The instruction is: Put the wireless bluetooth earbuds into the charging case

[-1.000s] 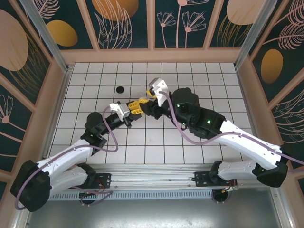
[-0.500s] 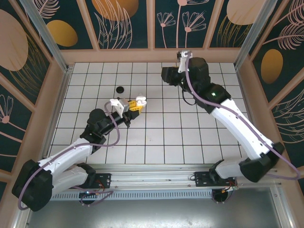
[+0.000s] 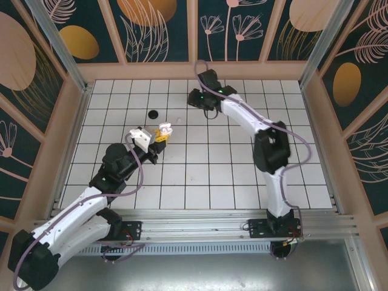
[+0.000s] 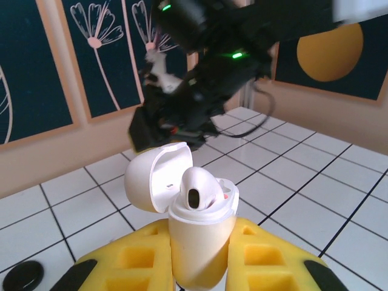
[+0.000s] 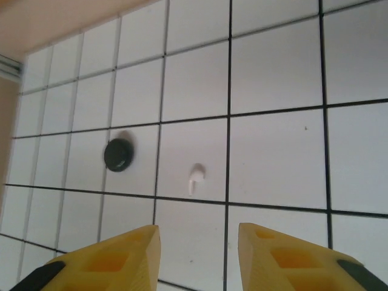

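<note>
Nearest the arm bases, the left gripper (image 4: pixel 200 270) is closed on the lower body of the white charging case (image 4: pixel 200 233), its yellow pads (image 4: pixel 136 264) pressing either side. It holds the case upright and lifted off the tiled table (image 3: pixel 200 176), which seems meant to present the mouth of the case to the other arm and keep it from sliding. The lid (image 4: pixel 154 179) is swung back to the left, so the wells are exposed. One white earbud (image 4: pixel 197 191) already stands in the case, its rounded head above the rim, though whether it is pressed fully home cannot be told. Beyond the case, on the bare tiles, lies the loose earbud (image 5: pixel 195 177), a small white bud with its stem pointing toward the camera, resting within one tile, close to a grout line. The black puck (image 5: pixel 118 154) sits just to its left in the neighbouring tile, apart from it and likely no part of this job. Farthest out, the right gripper (image 5: pixel 197 237) hangs above the tiles with its jaws parted and nothing between them. The loose earbud lies ahead of the gap between its fingers, so this is probably the approach to picking up the second bud. That pick calls for care, since the bud is tiny and rounded and could skid or flip under a glancing finger.
</note>
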Action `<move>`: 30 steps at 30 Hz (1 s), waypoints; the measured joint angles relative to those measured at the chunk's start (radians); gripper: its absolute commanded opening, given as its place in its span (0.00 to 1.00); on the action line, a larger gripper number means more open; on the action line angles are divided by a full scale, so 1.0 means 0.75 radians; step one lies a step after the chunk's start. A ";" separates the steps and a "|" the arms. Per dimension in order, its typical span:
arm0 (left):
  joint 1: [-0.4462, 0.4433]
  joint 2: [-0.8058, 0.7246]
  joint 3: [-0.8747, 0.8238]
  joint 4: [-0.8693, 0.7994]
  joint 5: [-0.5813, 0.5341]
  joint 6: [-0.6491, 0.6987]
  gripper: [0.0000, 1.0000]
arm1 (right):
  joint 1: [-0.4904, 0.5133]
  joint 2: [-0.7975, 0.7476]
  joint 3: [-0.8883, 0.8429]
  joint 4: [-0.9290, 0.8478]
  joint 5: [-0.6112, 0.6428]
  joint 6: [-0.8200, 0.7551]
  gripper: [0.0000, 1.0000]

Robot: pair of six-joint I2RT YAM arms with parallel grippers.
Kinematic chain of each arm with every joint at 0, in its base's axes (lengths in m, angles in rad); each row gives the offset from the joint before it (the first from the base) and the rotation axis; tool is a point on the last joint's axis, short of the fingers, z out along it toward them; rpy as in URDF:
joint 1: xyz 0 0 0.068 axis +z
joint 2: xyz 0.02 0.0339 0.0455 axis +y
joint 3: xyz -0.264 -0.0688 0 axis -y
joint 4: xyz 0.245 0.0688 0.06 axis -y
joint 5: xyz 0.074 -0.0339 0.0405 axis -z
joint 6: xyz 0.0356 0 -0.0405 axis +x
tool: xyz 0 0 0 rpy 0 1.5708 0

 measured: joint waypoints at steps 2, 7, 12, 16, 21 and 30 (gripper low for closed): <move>0.000 -0.020 0.000 -0.043 -0.016 0.007 0.00 | 0.018 0.190 0.230 -0.061 -0.001 0.005 0.39; 0.000 -0.051 0.000 -0.116 -0.036 0.007 0.00 | 0.060 0.434 0.464 -0.149 -0.001 0.030 0.40; 0.000 -0.073 -0.001 -0.146 -0.036 0.004 0.00 | 0.078 0.509 0.466 -0.161 0.004 0.063 0.39; 0.000 -0.077 -0.001 -0.161 -0.036 0.004 0.00 | 0.087 0.524 0.466 -0.156 0.035 0.069 0.40; 0.000 -0.080 -0.001 -0.162 -0.036 0.004 0.00 | 0.106 0.531 0.480 -0.138 0.072 0.069 0.40; 0.000 -0.103 -0.002 -0.170 -0.035 0.004 0.00 | 0.148 0.574 0.483 -0.112 0.132 0.068 0.38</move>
